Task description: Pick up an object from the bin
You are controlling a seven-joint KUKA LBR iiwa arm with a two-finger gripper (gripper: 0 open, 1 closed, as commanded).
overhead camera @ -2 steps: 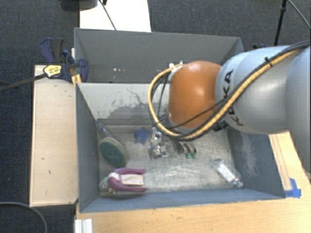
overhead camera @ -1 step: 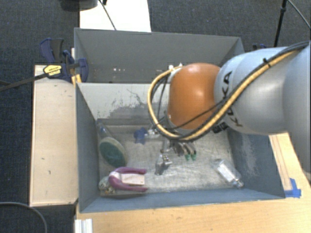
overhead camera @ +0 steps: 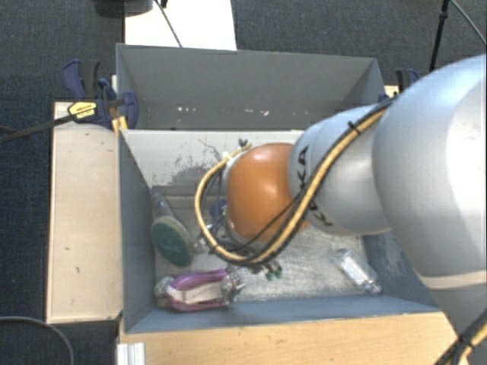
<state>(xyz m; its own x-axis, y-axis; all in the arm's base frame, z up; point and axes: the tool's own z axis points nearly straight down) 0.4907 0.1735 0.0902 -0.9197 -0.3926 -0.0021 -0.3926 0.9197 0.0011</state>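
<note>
I am at the approach step: my tool (overhead camera: 228, 258) hangs low in the bin (overhead camera: 243, 90) (apart or together, I cannot tell under my orange cover (overhead camera: 259, 188)), with the purple thing (overhead camera: 196, 291) just beside it, so next I probably must centre over it and close.

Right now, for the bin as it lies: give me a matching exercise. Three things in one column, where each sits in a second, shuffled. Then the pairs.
Things
1. dark green round thing
2. purple and pink thing
3. small clear thing

Places
A. lower left corner of the bin floor, along the wall nearest the bottom of the view
B. right part of the floor, just below the arm
C. by the left wall, left of the orange cover

Pairs: 1-C, 2-A, 3-B
</note>
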